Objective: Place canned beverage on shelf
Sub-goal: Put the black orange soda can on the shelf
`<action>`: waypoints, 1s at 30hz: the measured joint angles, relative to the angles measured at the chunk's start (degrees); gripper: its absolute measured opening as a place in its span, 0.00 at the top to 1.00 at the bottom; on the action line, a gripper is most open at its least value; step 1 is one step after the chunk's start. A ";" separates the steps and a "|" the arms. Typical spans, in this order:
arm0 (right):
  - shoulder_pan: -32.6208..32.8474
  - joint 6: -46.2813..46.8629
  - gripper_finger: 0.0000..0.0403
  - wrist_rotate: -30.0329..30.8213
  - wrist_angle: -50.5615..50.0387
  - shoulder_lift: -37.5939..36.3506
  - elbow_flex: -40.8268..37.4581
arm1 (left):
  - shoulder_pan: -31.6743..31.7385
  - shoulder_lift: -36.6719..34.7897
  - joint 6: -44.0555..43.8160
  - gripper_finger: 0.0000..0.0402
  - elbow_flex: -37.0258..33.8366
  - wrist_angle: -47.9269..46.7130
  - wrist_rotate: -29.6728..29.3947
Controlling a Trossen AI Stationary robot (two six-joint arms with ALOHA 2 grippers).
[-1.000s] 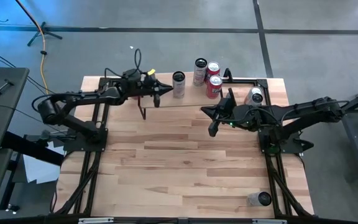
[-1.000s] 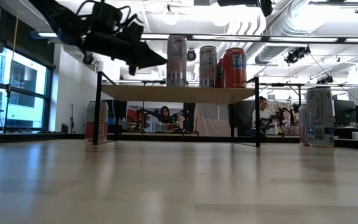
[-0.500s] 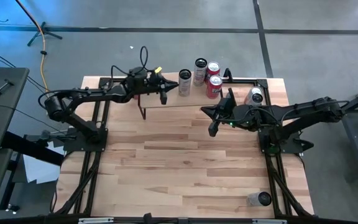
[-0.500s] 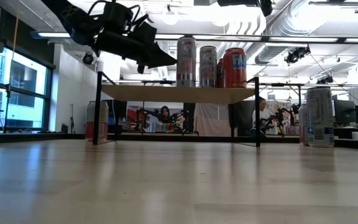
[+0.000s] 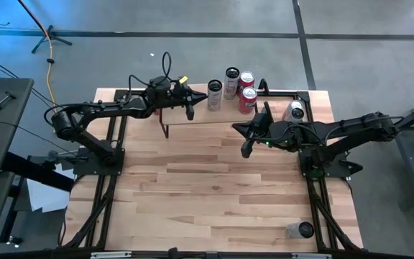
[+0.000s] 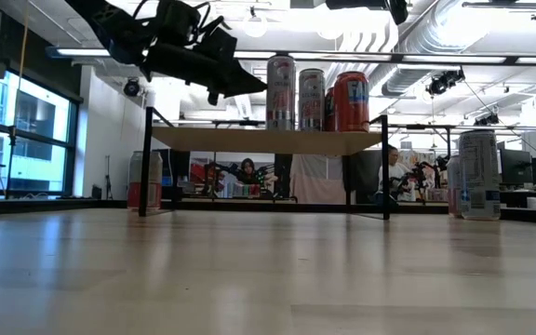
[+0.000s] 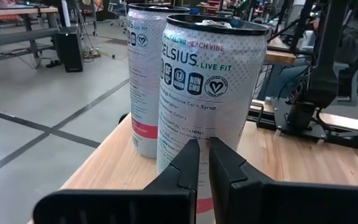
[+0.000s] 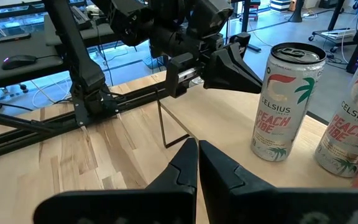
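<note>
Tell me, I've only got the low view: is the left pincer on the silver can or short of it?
Observer: Left wrist view shows the left pincer shut, tips right at the can; I cannot tell if they touch.
Operator: Where's the right arm?
Observer: The right pincer is shut, waiting in front of the shelf, off the cans.
Operator: Any cans I can't see?
Observer: Another can sits at the table's near right corner.
</note>
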 joint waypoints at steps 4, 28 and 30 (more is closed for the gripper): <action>0.00 0.00 1.00 0.00 0.00 0.00 0.00 | -0.30 1.66 -0.02 1.00 0.61 0.03 1.10; 0.02 -0.76 1.00 -2.73 -0.02 0.00 0.00 | -1.56 7.49 -0.67 1.00 9.41 -3.52 0.13; 0.03 -1.04 1.00 -2.73 -0.04 0.00 0.00 | -1.07 6.45 0.69 1.00 9.53 -4.66 -1.05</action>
